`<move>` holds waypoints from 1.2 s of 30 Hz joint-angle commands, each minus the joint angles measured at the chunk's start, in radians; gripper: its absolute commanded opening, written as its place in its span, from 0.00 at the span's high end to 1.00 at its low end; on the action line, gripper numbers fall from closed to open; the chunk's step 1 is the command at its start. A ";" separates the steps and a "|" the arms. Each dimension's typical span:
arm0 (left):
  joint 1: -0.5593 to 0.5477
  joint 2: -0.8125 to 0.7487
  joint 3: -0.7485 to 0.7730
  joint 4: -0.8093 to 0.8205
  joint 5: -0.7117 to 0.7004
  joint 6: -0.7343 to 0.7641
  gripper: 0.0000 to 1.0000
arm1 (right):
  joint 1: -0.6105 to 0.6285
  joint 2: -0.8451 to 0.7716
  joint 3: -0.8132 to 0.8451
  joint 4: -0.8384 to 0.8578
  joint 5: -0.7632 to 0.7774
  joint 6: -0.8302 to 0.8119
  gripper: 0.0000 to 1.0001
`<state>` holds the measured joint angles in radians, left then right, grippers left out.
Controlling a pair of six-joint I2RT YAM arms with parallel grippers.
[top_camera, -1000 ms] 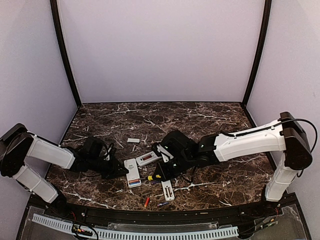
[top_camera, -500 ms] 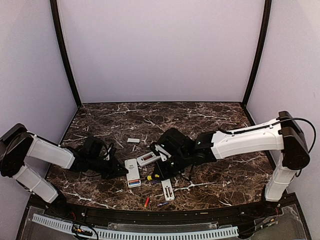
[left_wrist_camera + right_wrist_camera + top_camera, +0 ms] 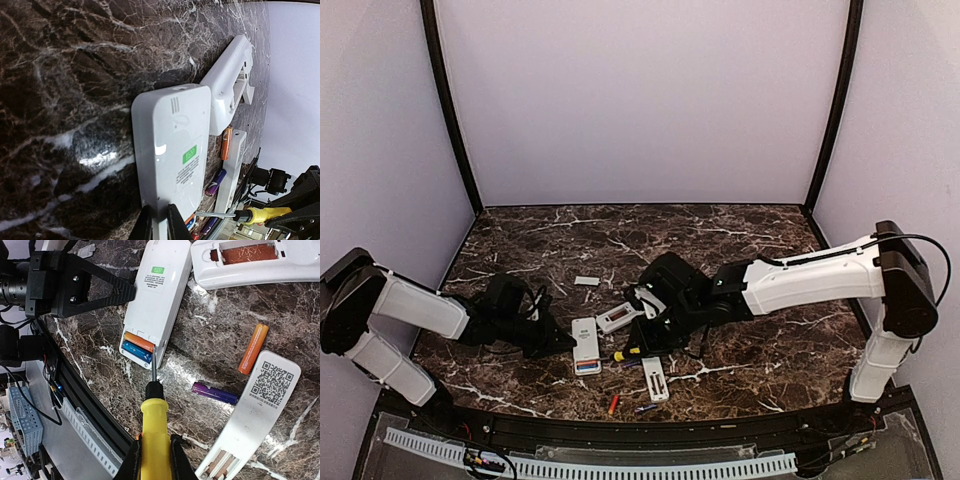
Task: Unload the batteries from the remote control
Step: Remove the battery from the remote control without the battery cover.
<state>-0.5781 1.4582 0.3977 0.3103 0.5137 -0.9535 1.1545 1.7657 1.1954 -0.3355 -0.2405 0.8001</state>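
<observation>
My left gripper point(image 3: 159, 212) is shut on the near edge of a white remote point(image 3: 175, 150) lying back-up on the table point(image 3: 740, 250). The remote's battery bay is open and holds an orange battery point(image 3: 139, 342) and a blue battery point(image 3: 136, 352). My right gripper point(image 3: 155, 440) is shut on the yellow handle of a screwdriver point(image 3: 155, 420); its tip sits at the bay's edge beside the two cells. A loose orange battery point(image 3: 253, 348) and a purple battery point(image 3: 215, 392) lie to the right. In the top view the left gripper point(image 3: 558, 340) and right gripper point(image 3: 642, 342) flank the remote point(image 3: 585, 345).
A second white remote point(image 3: 250, 265) with an empty bay lies beyond, and a third point(image 3: 255, 415) lies near the right gripper. A small white cover plate point(image 3: 586, 281) lies further back. Two more loose cells point(image 3: 613, 403) lie by the table's front edge point(image 3: 620, 425).
My right gripper with the screwdriver has turned slightly. The left arm has not moved, but the remote has turned slightly.
</observation>
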 commanded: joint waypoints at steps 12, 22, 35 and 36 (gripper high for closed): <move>-0.054 0.034 -0.042 -0.071 -0.037 -0.014 0.93 | -0.061 -0.008 -0.133 0.375 -0.272 0.178 1.00; -0.061 0.036 -0.040 -0.074 -0.041 -0.017 0.94 | -0.066 -0.036 -0.179 0.504 -0.261 0.250 1.00; -0.065 -0.024 -0.039 -0.106 -0.058 -0.018 0.88 | -0.059 -0.124 -0.153 0.233 -0.081 0.183 1.00; -0.065 -0.032 -0.040 -0.110 -0.059 -0.018 0.82 | -0.057 -0.133 -0.150 0.205 -0.062 0.177 1.00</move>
<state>-0.6132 1.4391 0.3897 0.3313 0.4438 -0.9726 1.0851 1.7023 1.0245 0.0097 -0.4095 1.0225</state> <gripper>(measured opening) 0.097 0.133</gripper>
